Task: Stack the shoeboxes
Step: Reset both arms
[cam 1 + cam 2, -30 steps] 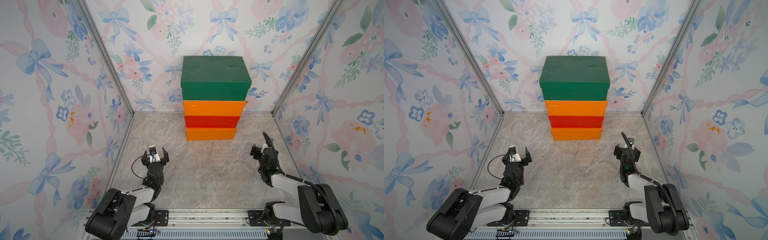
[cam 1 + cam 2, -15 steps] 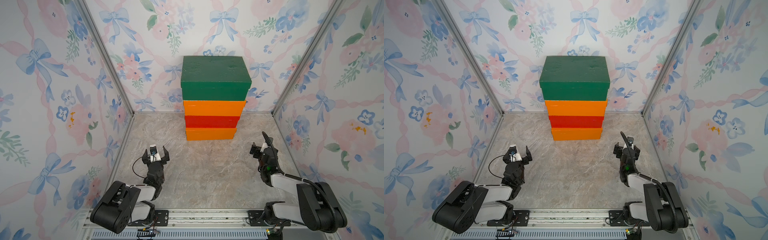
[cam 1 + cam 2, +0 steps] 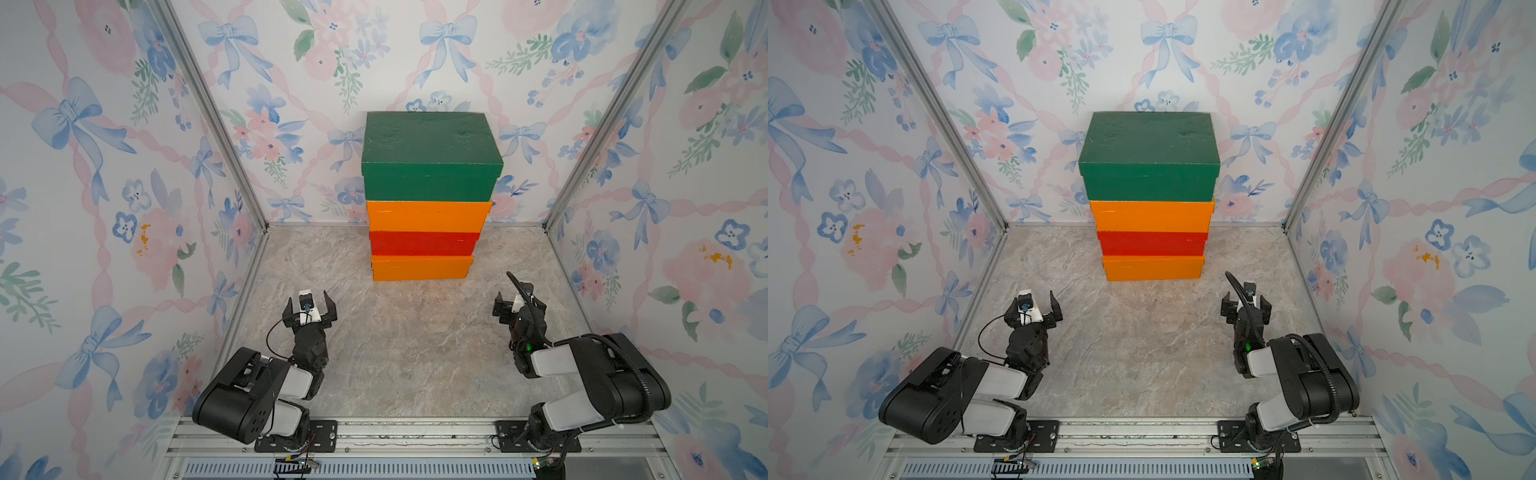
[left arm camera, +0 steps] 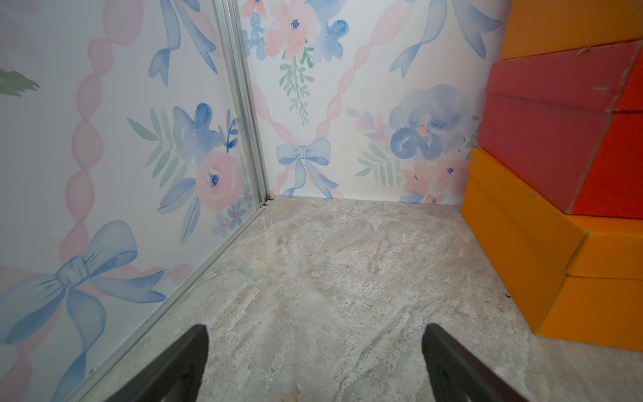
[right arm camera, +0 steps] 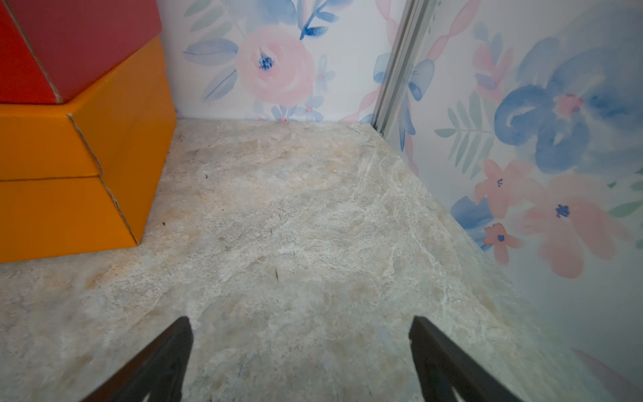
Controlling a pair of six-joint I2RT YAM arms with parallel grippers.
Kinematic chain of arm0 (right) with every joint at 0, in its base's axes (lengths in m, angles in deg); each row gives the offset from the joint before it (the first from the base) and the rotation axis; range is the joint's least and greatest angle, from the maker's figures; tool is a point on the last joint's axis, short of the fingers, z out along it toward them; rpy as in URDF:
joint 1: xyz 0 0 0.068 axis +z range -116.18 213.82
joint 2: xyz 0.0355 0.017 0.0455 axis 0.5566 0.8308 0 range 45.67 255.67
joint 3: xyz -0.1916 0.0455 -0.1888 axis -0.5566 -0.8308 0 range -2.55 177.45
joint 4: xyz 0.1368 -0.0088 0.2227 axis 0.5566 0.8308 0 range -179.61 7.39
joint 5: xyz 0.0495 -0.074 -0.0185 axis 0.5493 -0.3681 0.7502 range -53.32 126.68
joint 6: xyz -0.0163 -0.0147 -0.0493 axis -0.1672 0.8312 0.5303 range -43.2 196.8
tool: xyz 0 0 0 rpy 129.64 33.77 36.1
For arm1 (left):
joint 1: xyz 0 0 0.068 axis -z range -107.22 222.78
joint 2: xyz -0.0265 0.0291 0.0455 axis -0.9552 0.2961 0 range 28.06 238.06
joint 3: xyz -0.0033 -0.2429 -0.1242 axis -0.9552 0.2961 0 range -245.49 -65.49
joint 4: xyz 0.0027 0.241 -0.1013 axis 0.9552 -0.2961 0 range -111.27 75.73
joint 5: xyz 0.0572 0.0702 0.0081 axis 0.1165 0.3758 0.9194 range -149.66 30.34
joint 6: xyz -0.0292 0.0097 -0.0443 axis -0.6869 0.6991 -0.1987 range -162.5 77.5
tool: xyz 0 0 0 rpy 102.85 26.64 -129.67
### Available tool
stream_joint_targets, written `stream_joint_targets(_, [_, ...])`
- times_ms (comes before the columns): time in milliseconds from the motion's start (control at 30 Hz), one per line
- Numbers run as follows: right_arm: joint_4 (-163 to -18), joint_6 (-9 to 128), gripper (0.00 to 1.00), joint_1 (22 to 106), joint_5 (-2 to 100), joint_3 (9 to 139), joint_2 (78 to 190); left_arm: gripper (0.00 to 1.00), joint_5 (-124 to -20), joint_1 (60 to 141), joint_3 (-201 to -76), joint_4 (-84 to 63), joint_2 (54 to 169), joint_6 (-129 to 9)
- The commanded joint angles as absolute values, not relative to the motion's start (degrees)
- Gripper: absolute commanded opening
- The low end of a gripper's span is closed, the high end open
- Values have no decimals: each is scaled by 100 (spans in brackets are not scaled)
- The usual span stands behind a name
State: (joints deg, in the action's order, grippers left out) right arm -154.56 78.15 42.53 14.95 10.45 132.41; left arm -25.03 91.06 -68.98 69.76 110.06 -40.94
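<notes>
1. Over the last second almost nothing has moved. The four shoeboxes (image 3: 428,199) stand in the same single column at the centre of the frame in both top views, against the back wall (image 3: 436,62).
2. From the top down the column is the dark green box (image 3: 430,141), the upper orange box (image 3: 428,216), the red box (image 3: 424,244) and the lower orange box (image 3: 422,268), which sits on the table (image 3: 415,353).
3. The main change I see is in both my arms. The left arm's rear links have folded back a little at the lower left, while the left gripper (image 3: 308,301) has barely shifted.
4. The right gripper (image 3: 517,301), at the lower right, has eased slightly down the frame.
5. Both grippers have their jaws spread wide with nothing between them. The left wrist view shows its fingers (image 4: 174,365) over bare table, and so does the right wrist view (image 5: 156,362).
6. Both grippers are well apart from the column. I judge the stacking done and the arms backing off to rest.
</notes>
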Motion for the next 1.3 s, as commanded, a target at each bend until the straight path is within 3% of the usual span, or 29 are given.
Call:
stream_joint_targets(0, [-15994,7970,97,4335,1361,1033,13311,98,-2454,9061,-6779,7791,11276,-3960])
stream_joint_targets(333, [-16400,8084,97,4446,1225,917,13452,98,-2405,9052,-6401,8900,11605,-3977])
stream_joint_targets(1267, [-17003,8300,97,4639,1128,814,13874,98,-2837,9014,-6223,9278,11755,-3897])
